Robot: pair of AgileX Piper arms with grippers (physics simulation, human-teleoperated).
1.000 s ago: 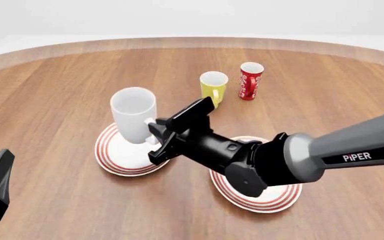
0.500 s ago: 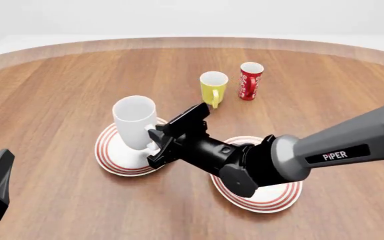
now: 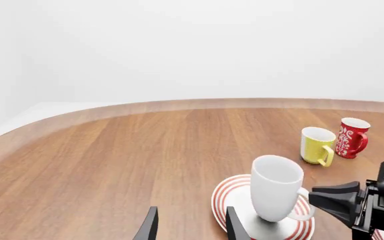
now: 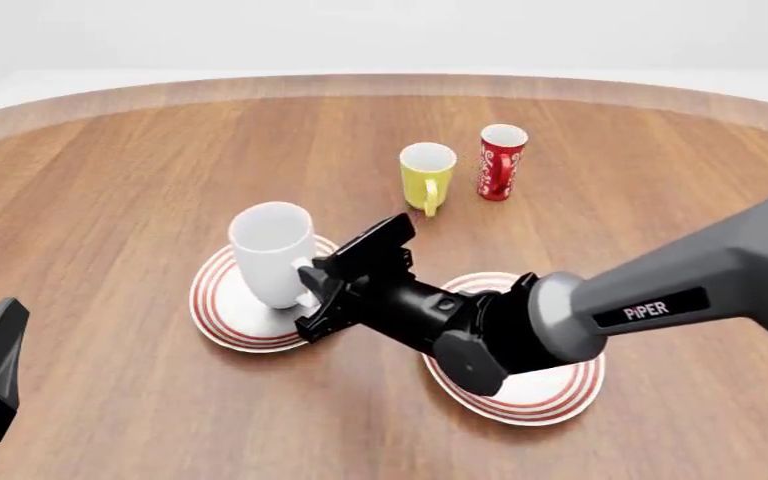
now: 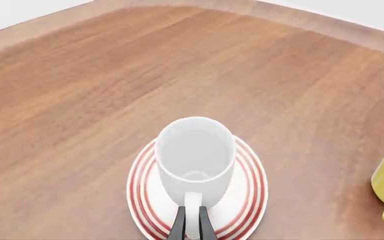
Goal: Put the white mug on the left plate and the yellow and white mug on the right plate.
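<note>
At the near left, the left hand point(image 3: 186, 225) is held idle with fingers apart. The white mug point(image 4: 273, 254) is seen upright on the left plate point(image 4: 219, 305), its handle pinched by the right hand point(image 4: 315, 285). The handle should be released gently, then the hand drawn straight back.

Clearances and obstructions on the surface point(image 4: 117, 160).

We see the right arm point(image 4: 651, 300) lying across the right plate point(image 4: 544, 395), blocking its middle and far side. The red cup point(image 4: 500, 162) stands just beside the yellow and white mug point(image 4: 426, 176), narrowing that flank; its left and near sides are open. The white mug point(image 4: 271, 255) occupies the left plate point(image 4: 217, 310).
</note>
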